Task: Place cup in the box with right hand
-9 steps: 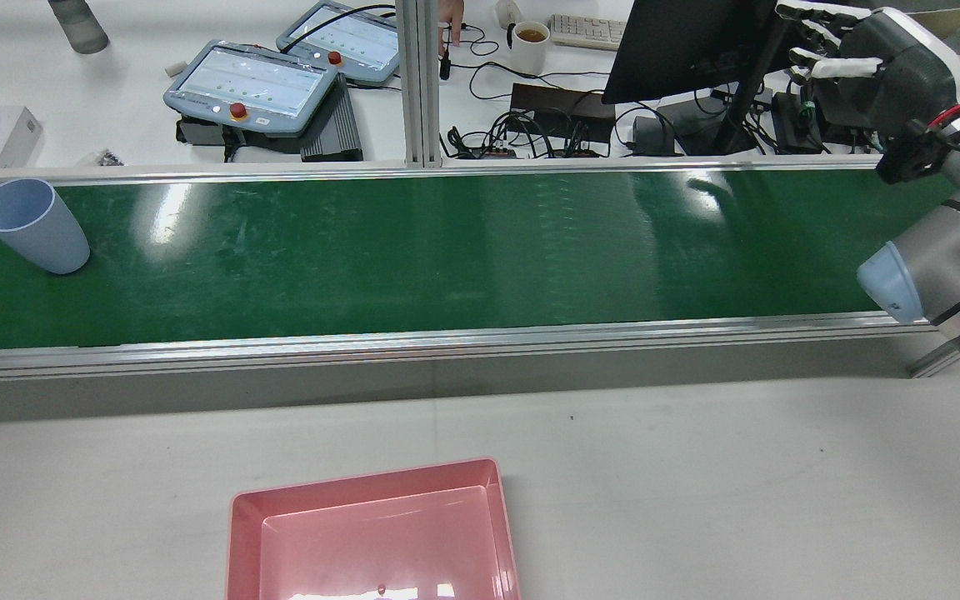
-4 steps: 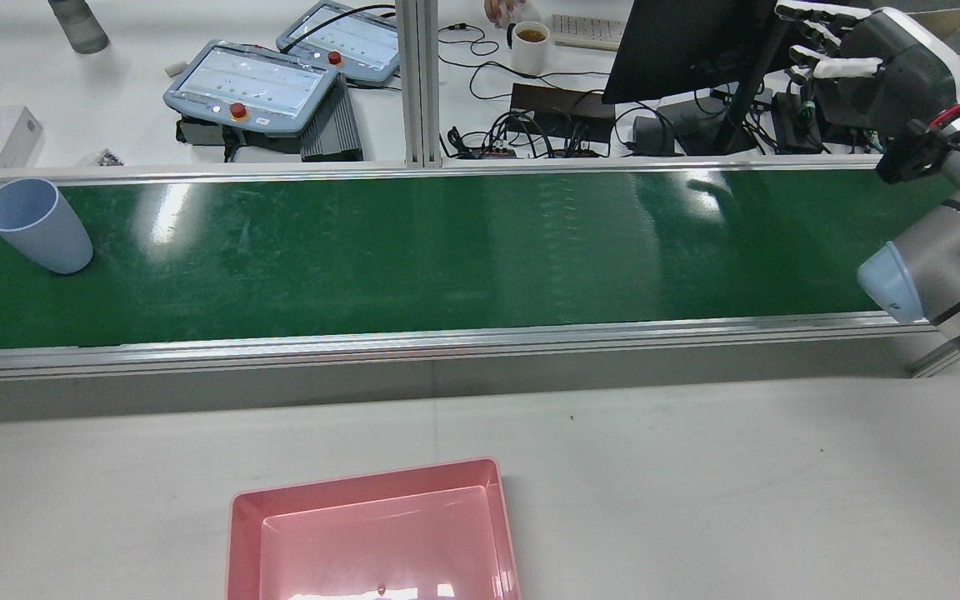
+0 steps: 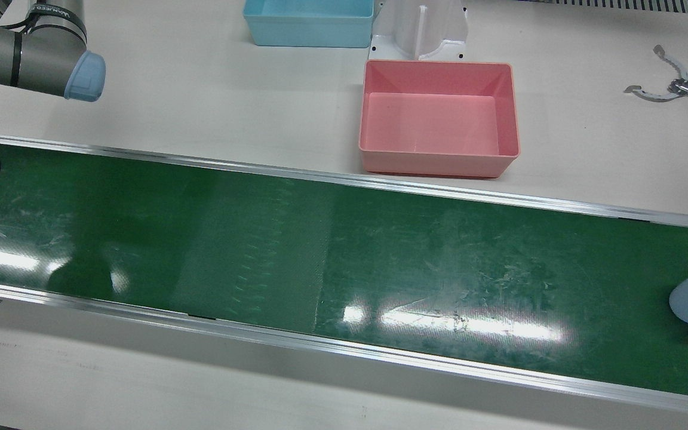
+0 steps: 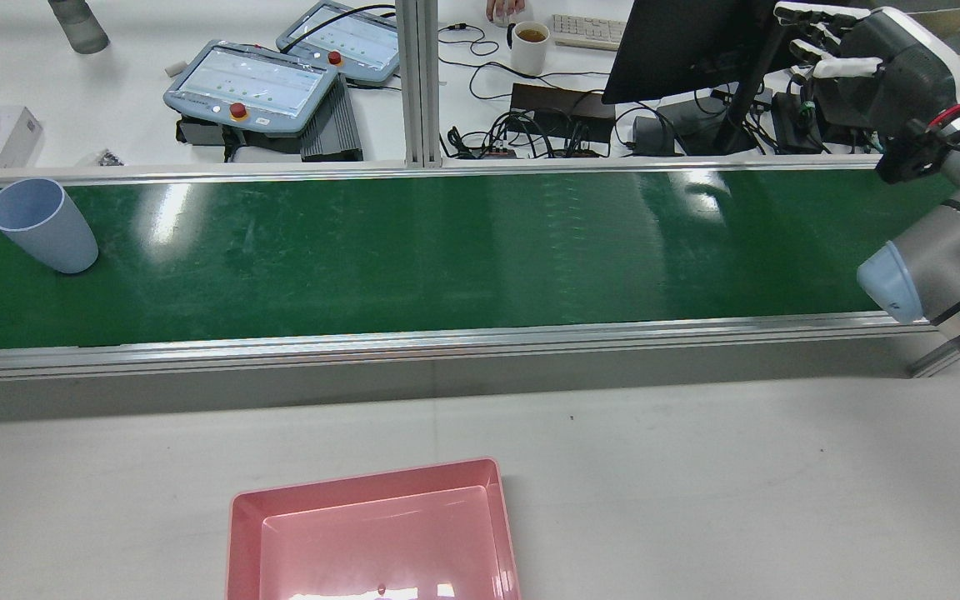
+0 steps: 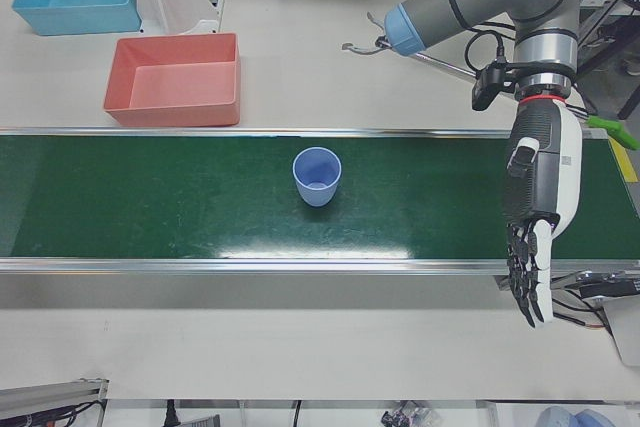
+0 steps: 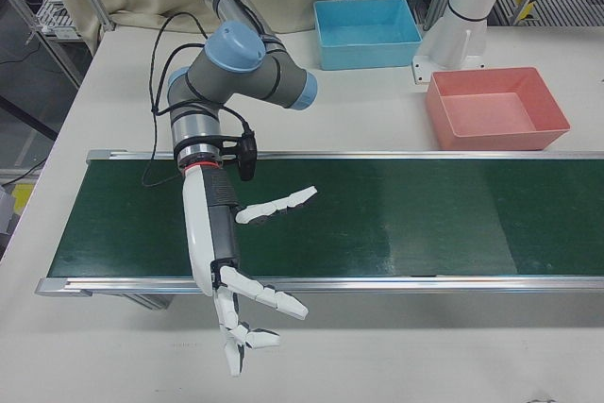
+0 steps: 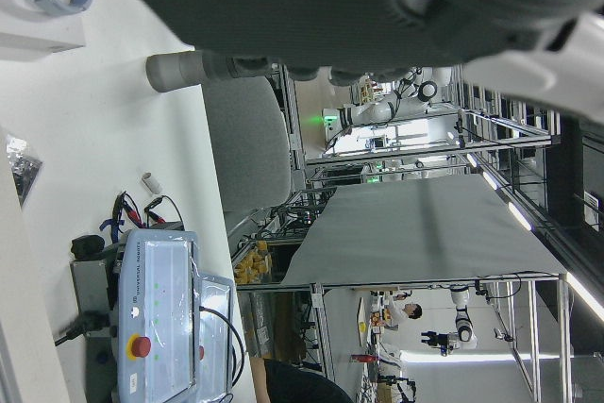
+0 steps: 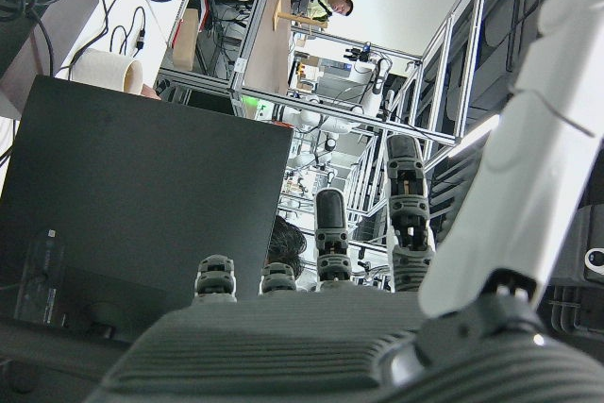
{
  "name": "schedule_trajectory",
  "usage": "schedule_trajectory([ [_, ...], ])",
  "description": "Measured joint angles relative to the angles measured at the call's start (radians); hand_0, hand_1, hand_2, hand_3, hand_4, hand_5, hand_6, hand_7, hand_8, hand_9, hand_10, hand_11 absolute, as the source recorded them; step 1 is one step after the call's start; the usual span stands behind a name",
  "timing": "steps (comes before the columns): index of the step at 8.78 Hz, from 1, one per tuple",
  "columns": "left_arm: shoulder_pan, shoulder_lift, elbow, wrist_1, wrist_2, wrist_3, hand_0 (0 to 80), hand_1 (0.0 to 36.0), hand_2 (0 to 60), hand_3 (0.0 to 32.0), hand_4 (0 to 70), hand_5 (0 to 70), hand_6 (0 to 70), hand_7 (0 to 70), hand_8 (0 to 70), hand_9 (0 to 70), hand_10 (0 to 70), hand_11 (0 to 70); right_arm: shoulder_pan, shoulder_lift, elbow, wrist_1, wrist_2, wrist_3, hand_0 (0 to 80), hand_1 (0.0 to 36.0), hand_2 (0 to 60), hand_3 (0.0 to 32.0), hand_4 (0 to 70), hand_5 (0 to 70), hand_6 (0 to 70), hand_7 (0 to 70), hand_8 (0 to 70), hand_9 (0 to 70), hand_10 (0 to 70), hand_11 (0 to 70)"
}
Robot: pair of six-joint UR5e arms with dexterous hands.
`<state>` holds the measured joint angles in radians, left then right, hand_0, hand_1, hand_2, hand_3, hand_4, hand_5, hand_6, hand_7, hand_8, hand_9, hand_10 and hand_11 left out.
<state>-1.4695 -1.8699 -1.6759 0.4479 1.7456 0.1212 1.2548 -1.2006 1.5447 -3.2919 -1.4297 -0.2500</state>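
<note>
The pale blue cup stands upright, mouth up, on the green conveyor belt. In the rear view it sits at the belt's far left end, nearer the belt's far edge than its near edge; in the left-front view the same cup stands clear of both aluminium rails, with nothing touching it.

The right hand hangs above the belt's opposite end, well apart from the cup, fingers spread wide and holding nothing. The left hand points nearly level out past the belt's operator-side edge, fingers extended and fairly close together, also empty.

The step in hand looks like the wait-and-reach. If the belt carries the cup toward the right arm, the grasp should be timed so the hand meets the cup rather than chases it. A side wrap around the middle of the tapered wall seems safest, with the fingers opened wider than the cup before closing. A knock against the rim would likely tip so light a cup.

The pink box lies empty on the white table beside the belt's robot-side edge, near the white pedestal, with a blue box further along. The cup should be lifted clear of the rail and the box's wall before release.
</note>
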Motion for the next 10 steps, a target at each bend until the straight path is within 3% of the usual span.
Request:
schedule_trajectory([
  [10, 0.000, 0.000, -0.001, -0.001, -0.001, 0.000, 0.0, 0.0, 0.0, 0.0, 0.0, 0.0, 0.0, 0.0, 0.0, 0.0, 0.0, 0.0, 0.000, -0.001, 0.000, 0.000, 0.000, 0.000, 52.5, 8.5, 0.0, 7.6, 24.4, 4.3, 6.7, 37.9, 0.3, 6.7, 3.7, 6.8],
])
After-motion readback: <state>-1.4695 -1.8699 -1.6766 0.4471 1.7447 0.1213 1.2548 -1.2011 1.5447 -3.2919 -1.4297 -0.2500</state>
